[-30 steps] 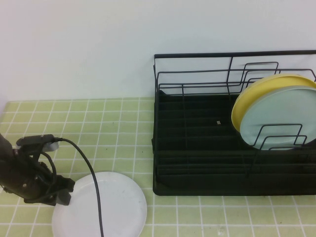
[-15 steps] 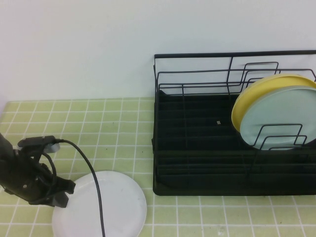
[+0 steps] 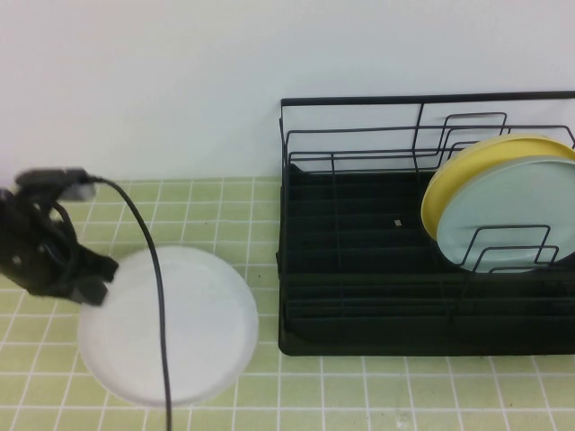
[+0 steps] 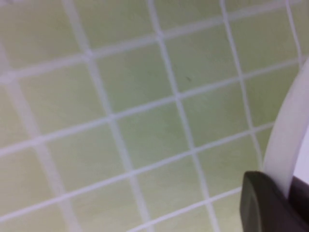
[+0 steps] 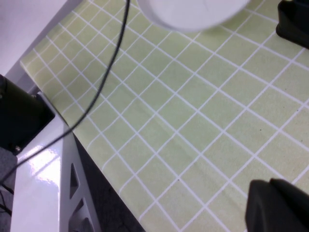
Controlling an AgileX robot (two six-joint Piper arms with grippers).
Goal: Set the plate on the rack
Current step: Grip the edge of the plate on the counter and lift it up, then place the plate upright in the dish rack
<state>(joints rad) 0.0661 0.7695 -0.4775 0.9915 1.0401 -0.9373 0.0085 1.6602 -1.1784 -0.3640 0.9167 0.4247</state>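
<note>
White plate [image 3: 166, 328] sits toward the tabletop's [image 3: 216, 211] front-left corner. My left gripper [image 3: 90, 287] is pinched tight on its left rim, which runs between my dark fingers [image 4: 260, 203] in the wrist view. My black cable [image 3: 153, 296] trails across the plate's face. My right gripper [image 5: 275, 208] hangs over the green tiles by the tabletop's front edge, closed on nothing. Farther back, on the right side of the tabletop, stands the black wire rack [image 3: 359, 269]. At its right end a yellow plate [image 3: 449, 184] and a pale green plate [image 3: 508, 211] stand on edge, touching each other.
</note>
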